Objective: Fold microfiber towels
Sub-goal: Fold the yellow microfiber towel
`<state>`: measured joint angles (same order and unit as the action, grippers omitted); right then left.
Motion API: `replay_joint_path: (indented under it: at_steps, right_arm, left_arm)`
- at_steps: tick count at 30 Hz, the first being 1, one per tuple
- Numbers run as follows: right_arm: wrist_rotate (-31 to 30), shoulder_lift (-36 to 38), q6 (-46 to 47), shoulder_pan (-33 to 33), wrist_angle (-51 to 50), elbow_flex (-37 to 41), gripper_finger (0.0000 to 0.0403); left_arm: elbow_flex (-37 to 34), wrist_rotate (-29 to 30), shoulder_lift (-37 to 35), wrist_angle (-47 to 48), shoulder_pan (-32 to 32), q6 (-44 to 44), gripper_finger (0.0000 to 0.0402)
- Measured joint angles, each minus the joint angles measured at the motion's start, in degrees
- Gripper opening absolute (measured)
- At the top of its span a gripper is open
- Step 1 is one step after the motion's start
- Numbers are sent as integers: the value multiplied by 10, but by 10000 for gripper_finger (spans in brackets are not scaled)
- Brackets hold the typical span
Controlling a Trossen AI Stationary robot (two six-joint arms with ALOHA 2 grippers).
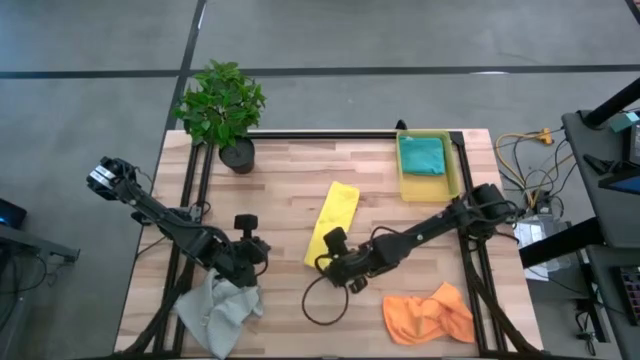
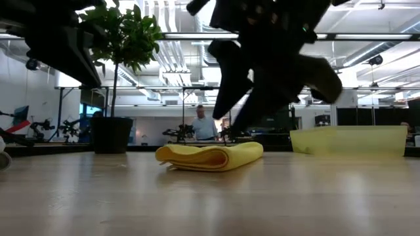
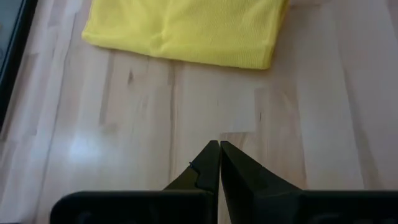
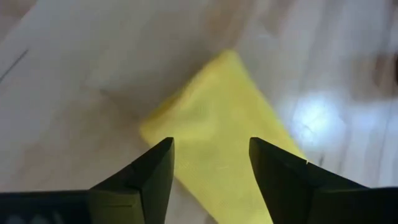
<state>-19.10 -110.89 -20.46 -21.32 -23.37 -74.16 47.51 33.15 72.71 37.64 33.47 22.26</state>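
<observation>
A folded yellow towel lies flat in the middle of the table, a low roll in the low view. My right gripper hovers open just above its near end, and the towel's corner shows between and beyond the fingers. My left gripper is shut, left of the yellow towel, above bare wood. A crumpled grey towel lies at the near left and a crumpled orange one at the near right. A teal towel lies in the yellow bin.
A potted plant stands at the far left corner. A loop of black cable hangs over the wood from the right gripper. Bare wood lies between the yellow towel and the near edge.
</observation>
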Motion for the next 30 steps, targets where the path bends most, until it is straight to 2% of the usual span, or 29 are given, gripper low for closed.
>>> replay_joint_path:
  at_steps: [6,17,24,30]
  right_arm:
    - [56,-28,-43,0,-5,-1,201]
    - [56,-45,-70,12,15,0,201]
    - [62,-64,-71,16,27,-3,199]
    - [58,-92,-72,13,25,-22,159]
  left_arm:
    - [-18,-1,0,-2,0,0,0]
    - [-29,-1,0,-18,0,-1,0]
    - [-29,2,2,-62,0,-6,0]
    - [-29,3,26,-67,-1,-6,0]
